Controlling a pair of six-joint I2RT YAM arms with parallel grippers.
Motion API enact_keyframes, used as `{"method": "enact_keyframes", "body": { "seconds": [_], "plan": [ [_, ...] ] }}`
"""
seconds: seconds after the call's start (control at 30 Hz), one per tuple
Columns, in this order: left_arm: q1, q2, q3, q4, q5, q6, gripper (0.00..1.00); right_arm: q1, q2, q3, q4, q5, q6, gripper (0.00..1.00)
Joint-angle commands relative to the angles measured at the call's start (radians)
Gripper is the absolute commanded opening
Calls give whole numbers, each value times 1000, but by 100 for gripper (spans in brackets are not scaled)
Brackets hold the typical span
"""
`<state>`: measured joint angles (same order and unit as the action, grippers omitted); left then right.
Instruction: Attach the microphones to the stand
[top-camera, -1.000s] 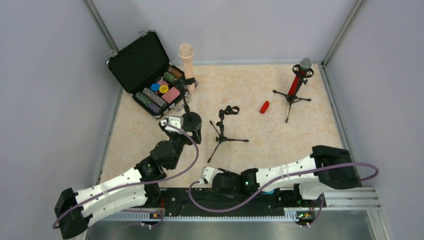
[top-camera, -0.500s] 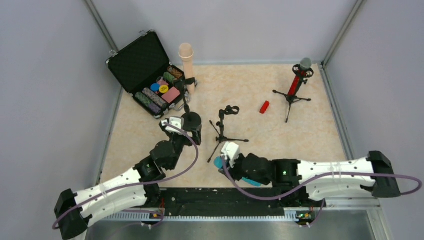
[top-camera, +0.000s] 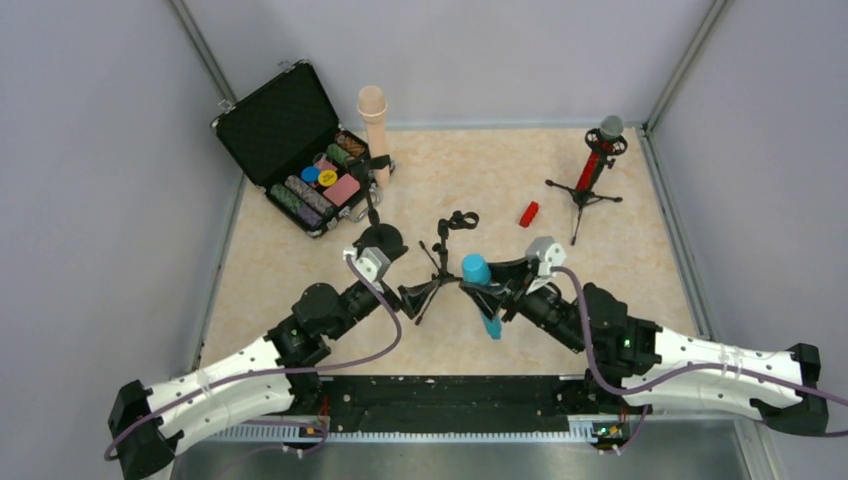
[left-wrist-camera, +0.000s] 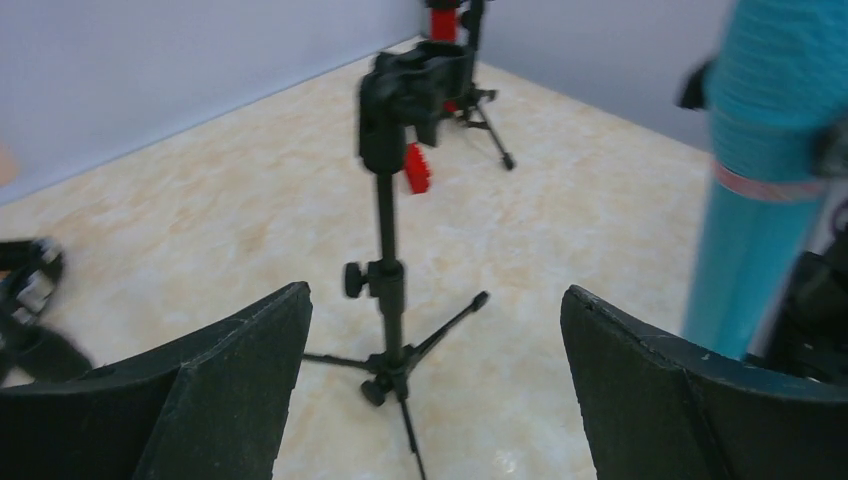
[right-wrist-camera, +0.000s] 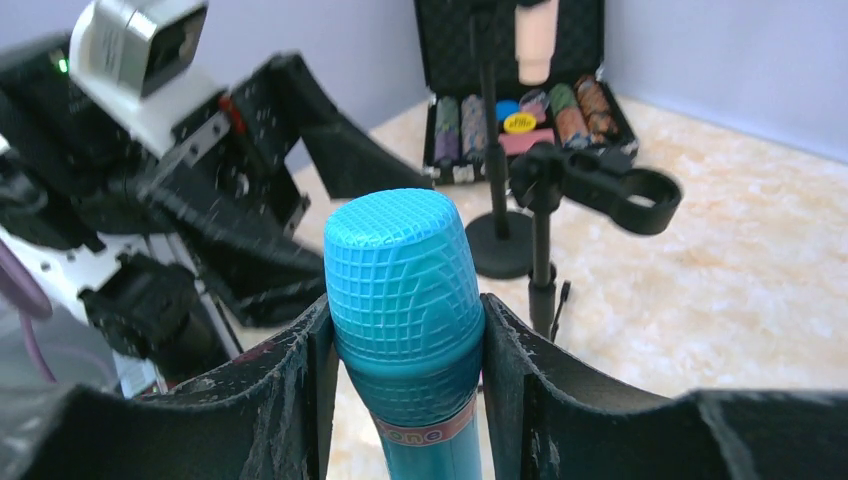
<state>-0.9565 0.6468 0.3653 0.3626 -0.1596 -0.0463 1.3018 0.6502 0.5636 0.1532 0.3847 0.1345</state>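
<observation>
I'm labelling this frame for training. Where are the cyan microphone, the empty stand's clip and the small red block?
cyan microphone (right-wrist-camera: 405, 270): right wrist view, on its textured head.
empty stand's clip (left-wrist-camera: 415, 85): left wrist view, on the black clip atop the pole.
small red block (top-camera: 528, 214): top external view, on its middle.

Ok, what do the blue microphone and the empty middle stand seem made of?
The blue microphone looks like slightly glossy plastic: its head grid is moulded in, same colour as the body, not wire mesh. The empty stand is matte black with a thin pole, possibly painted metal; its clip looks plastic.
</observation>
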Motion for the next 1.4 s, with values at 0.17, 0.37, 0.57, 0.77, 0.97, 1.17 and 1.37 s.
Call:
{"method": "enact_keyframes", "body": {
  "seconds": [0.17,0.37,0.57,0.77,0.97,1.17,1.37],
  "plan": [
    [-4,166,68,261,546,-84,99,-108,17,86,122,-97,50,0],
    [-4,317,75,462,610,-200,97,-153,66,104,198,-226,92,0],
    [-4,457,82,678,645,-312,93,-174,102,121,240,-260,119,0],
    [-4,556,104,781,667,-381,79,-176,110,113,287,-280,144,0],
    [-4,523,63,785,613,-344,21,-188,106,113,264,-251,159,0],
    [-4,422,13,728,535,-282,15,-237,127,133,220,-300,204,38],
    [-4,310,12,559,468,-236,15,-320,149,163,166,-455,246,87]
  ]
}}
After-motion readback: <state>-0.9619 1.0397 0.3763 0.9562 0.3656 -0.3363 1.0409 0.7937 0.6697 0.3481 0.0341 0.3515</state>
